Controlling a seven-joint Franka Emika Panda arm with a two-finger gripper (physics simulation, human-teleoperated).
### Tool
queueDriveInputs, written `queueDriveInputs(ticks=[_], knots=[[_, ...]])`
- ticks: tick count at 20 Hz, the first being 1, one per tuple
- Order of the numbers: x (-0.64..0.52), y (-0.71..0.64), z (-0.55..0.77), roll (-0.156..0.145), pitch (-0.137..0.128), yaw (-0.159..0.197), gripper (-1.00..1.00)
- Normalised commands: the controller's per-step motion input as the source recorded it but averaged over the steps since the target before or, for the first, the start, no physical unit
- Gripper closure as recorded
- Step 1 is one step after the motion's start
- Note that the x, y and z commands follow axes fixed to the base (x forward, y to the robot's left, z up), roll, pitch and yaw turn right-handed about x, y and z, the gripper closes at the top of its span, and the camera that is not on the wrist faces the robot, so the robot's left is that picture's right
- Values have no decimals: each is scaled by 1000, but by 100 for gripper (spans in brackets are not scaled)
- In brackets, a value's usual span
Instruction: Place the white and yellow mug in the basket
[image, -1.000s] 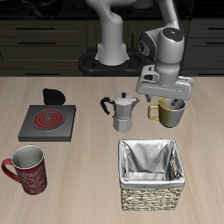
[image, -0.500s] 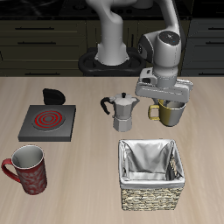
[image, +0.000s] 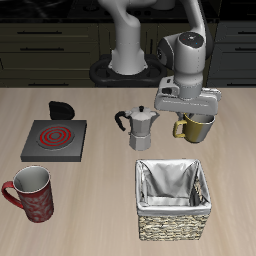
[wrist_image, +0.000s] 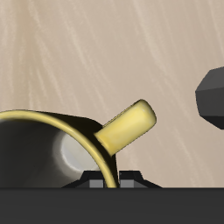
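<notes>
The white and yellow mug (image: 199, 128) stands upright just behind the basket (image: 172, 223), beside the moka pot. My gripper (image: 197, 114) is directly over it, shut on its rim. In the wrist view the mug's shaded interior (wrist_image: 54, 150) and its yellow rim fill the lower left close up, with the yellow loop handle (wrist_image: 128, 126) sticking out and my gripper (wrist_image: 109, 178) pinching the rim. The mug looks raised a little off the table. The wicker basket with grey-white lining sits near the table's front edge and holds nothing.
A silver moka pot (image: 143, 126) stands close beside the mug and also shows as a dark shape in the wrist view (wrist_image: 210, 93). A stove burner plate (image: 55, 139), a small black object (image: 62, 108) and a red patterned mug (image: 33, 194) lie farther away.
My gripper dipped onto the mug and closed on its rim, then rose slightly. The mug now sits a little higher than before.
</notes>
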Motion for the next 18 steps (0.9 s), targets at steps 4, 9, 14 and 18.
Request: queueDriveInputs(ticks=[4, 9, 14, 18], knots=[[103, 24, 114, 13, -5, 25, 100], [124, -10, 294, -6, -33, 32, 100], [128, -39, 346, -6, -37, 34, 100], [41, -61, 370, -9, -50, 22, 100]])
